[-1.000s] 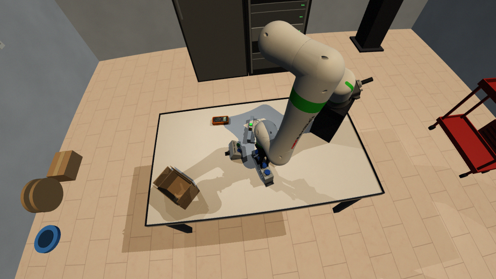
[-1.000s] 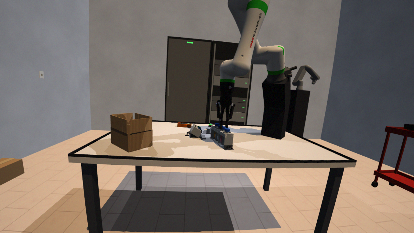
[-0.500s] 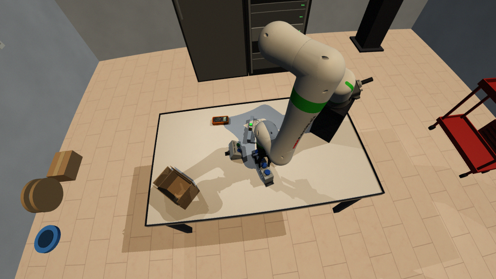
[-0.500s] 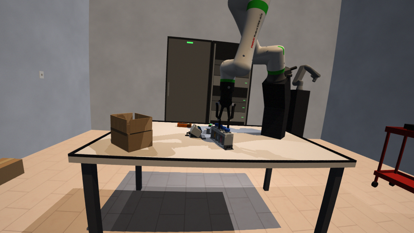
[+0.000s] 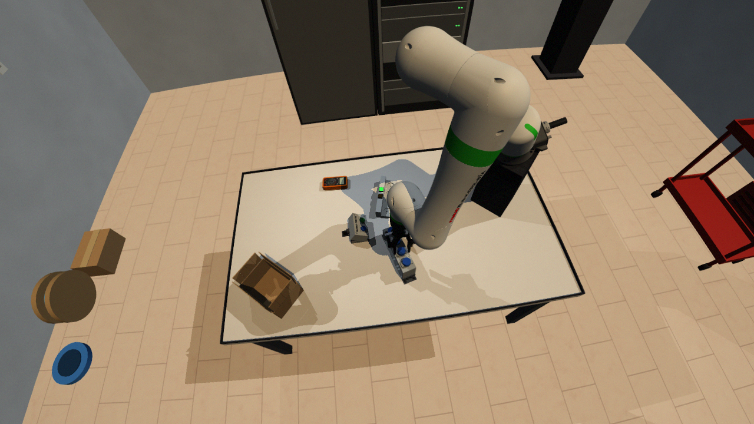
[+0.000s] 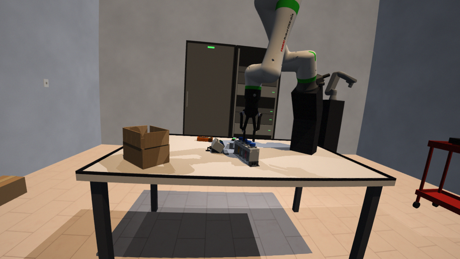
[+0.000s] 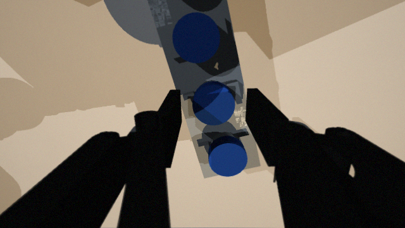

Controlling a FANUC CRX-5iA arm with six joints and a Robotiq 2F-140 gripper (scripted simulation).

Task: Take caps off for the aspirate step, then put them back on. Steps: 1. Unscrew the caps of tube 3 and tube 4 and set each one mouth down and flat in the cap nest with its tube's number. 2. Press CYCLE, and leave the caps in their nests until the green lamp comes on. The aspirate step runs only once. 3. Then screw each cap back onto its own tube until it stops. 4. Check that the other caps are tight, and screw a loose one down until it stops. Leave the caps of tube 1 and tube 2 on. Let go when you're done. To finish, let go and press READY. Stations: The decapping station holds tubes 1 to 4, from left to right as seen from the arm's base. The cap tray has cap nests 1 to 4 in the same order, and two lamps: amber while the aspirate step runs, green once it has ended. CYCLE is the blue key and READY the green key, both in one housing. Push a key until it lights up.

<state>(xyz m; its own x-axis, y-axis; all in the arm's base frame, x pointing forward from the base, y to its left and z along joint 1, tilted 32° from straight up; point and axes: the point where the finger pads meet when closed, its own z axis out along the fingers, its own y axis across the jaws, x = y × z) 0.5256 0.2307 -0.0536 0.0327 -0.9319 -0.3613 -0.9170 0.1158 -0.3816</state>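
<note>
1. On the left of the bench (image 6: 106, 167) stands an open cardboard box (image 6: 146, 146).
2. Near the middle sits the key housing (image 5: 361, 227), beside the decapping station (image 6: 247, 154).
3. My pincer (image 7: 213, 102) hangs over the station, partly open and holding nothing; its fingers flank a blue cap (image 7: 213, 102) without touching it.
4. Two more blue caps (image 7: 196, 37) show in the row, one on each side of that cap.
</note>
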